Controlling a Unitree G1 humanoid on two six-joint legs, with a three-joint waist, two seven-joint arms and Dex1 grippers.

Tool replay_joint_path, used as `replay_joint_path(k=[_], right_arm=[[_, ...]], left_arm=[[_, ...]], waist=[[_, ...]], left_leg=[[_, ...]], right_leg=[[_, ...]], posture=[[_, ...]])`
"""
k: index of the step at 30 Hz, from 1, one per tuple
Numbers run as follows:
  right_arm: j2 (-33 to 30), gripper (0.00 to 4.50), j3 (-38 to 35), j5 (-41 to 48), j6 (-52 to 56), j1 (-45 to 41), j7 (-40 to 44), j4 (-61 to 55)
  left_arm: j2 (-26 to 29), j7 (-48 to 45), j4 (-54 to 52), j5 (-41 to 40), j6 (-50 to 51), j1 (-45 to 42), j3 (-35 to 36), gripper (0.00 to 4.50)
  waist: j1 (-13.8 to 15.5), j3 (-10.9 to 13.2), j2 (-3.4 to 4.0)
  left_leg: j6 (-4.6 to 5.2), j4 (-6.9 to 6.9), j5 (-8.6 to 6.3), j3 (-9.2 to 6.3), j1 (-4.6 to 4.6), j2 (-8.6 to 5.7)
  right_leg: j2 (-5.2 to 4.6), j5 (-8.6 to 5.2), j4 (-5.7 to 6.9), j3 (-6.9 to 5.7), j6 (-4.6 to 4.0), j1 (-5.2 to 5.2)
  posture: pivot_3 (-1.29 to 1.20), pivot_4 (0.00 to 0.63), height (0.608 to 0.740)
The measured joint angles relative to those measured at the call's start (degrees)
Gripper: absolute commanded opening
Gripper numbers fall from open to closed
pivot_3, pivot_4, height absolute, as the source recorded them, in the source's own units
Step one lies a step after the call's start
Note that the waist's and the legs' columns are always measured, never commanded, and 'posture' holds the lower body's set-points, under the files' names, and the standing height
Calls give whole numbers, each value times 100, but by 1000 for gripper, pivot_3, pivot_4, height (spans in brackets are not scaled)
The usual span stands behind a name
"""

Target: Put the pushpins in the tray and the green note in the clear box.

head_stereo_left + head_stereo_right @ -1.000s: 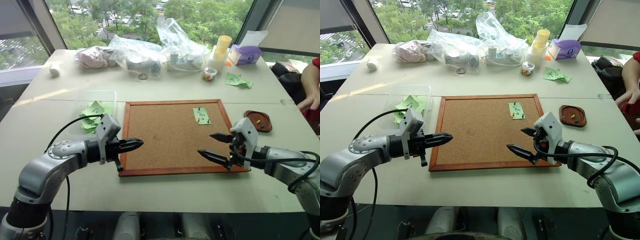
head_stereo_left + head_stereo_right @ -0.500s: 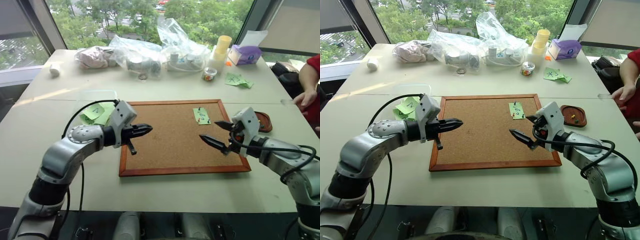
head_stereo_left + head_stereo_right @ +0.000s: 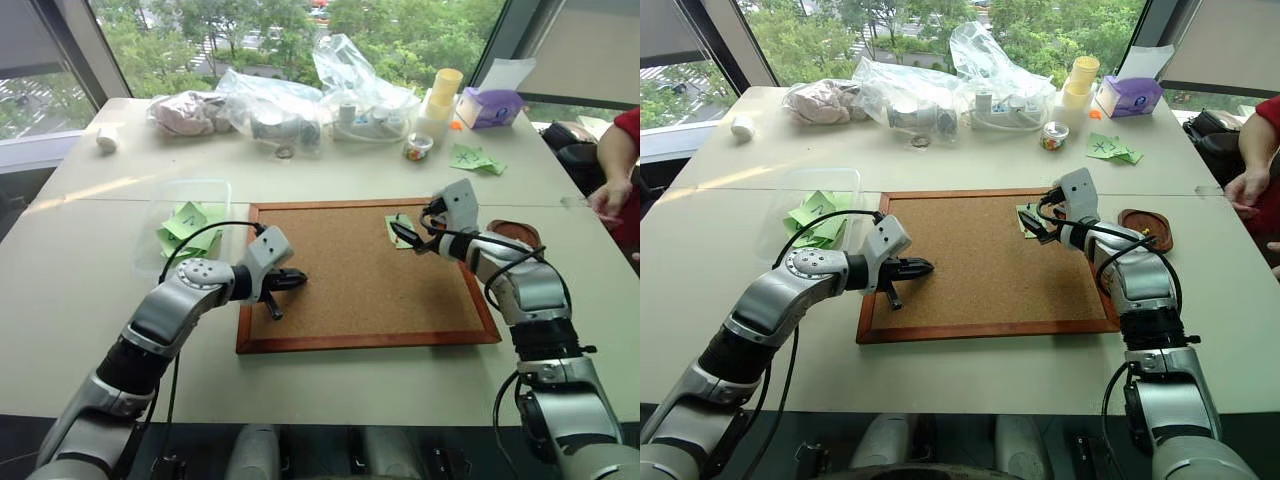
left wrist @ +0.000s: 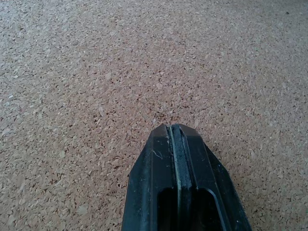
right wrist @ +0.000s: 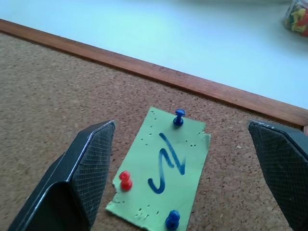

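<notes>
The green note (image 5: 161, 168), with a blue scribble, lies pinned near the far right corner of the corkboard (image 3: 340, 300). Three pushpins hold it: a blue one (image 5: 178, 117), a red one (image 5: 125, 180) and a second blue one (image 5: 172, 219). My right gripper (image 3: 408, 228) hovers open just over the note, one finger on each side of it. My left gripper (image 3: 298, 279) is shut and empty, low over the board's left part. The dark reddish tray (image 3: 1145, 228) sits right of the board, partly behind my right arm. The clear box (image 3: 190, 225) left of the board holds green slips.
Clear plastic bags (image 3: 300, 100), stacked cups (image 3: 440, 100), a purple tissue box (image 3: 490, 108), a small jar of pins (image 3: 418, 148) and loose green slips (image 3: 475, 158) line the table's far side. A person's hand (image 3: 610, 195) rests at the right edge.
My right gripper has reached forward across the board to the green note, staying open. My left gripper has moved forward and down over the board's left part, still shut.
</notes>
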Motion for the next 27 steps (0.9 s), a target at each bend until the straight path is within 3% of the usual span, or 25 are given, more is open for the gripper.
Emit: replay_joint_path(k=[7, 8, 10, 17, 27], right_arm=[[290, 4500, 46, -285, -566, -689, 279, 1256], [319, 4241, 48, -311, -633, -758, 314, 1390], [373, 3631, 48, -372, -733, -870, 361, 1662], [458, 16, 45, -569, -913, -1063, 435, 2239], [511, 16, -116, -539, -1093, -991, 432, 2238]], left_arm=[[-79, 54, -63, 71, 42, 67, 43, 10], [-90, 70, -76, 78, 43, 81, 49, 0], [-103, 94, -131, 99, 49, 122, 57, 0], [-147, 141, -177, 139, 60, 180, 100, 0], [-78, 119, -195, 306, 41, 158, -24, 0]], waist=[[-1, -1, 3], [0, -1, 2], [-3, -2, 3], [-9, -2, 4], [-8, -3, 5]], left_leg=[[-3, 1, 2, 2, 3, 0], [-3, 1, 2, 2, 3, 0], [-3, 1, 2, 3, 4, -1], [-5, 2, 3, 3, 6, -1], [-6, 2, 3, 4, 7, -1]], right_leg=[[-2, 1, 6, 0, 2, 1], [-3, 1, 6, 0, 2, 2], [-5, 2, 6, 0, 3, 3], [-6, 2, 10, 0, 3, 3], [-8, 2, 12, -1, 3, 4]], posture=[[0, 150, 735], [0, 150, 735], [0, 150, 735], [0, 150, 735], [0, 150, 735]])
